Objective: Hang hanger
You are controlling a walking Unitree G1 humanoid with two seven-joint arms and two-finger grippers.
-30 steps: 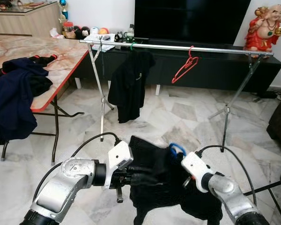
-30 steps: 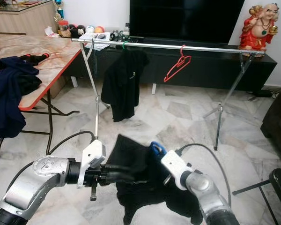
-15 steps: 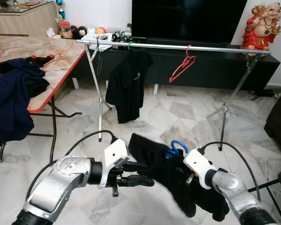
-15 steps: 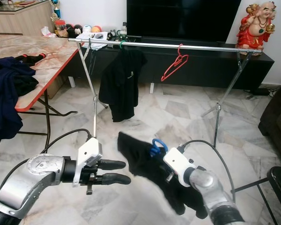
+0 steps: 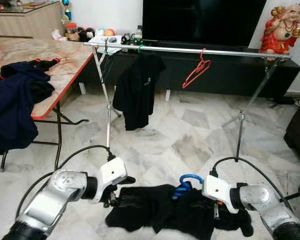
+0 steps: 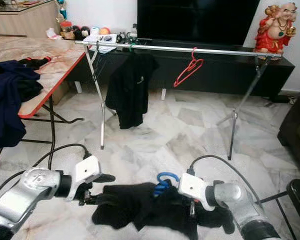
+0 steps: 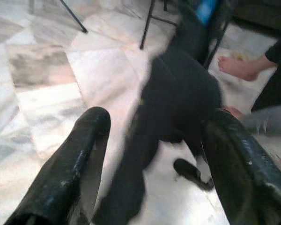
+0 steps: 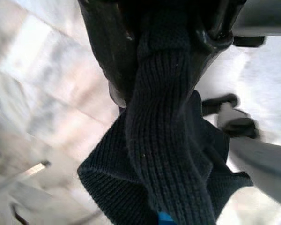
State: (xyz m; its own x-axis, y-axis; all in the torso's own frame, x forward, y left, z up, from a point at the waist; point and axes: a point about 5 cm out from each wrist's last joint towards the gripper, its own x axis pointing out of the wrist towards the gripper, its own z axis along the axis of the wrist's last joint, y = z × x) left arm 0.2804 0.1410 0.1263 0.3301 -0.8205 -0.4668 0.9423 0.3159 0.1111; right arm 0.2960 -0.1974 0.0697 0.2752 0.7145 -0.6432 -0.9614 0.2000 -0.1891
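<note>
A black knit garment (image 5: 160, 210) on a blue hanger (image 5: 184, 182) hangs low in front of me. My right gripper (image 5: 213, 206) is shut on a fold of it; in the right wrist view the fingers (image 8: 103, 51) pinch the knit fabric (image 8: 173, 154). Beside the garment's left end, my left gripper (image 5: 123, 190) is open. The left wrist view has the cloth (image 7: 173, 108) between and just beyond its spread fingers (image 7: 75, 164). Farther off, a metal clothes rail (image 5: 190, 50) carries a black shirt (image 5: 137, 90) and an empty red hanger (image 5: 197, 70).
A red-edged folding table (image 5: 65, 75) with dark blue clothes (image 5: 15, 105) stands at my left. Behind the rail are a TV cabinet (image 5: 290, 75) and a red figurine (image 5: 280, 30). A person's bare foot (image 7: 236, 65) rests on the marble floor (image 5: 180, 135).
My left gripper has opened and let go of the garment. The left arm has dropped, and the garment now hangs lower, held by the right gripper alone.
</note>
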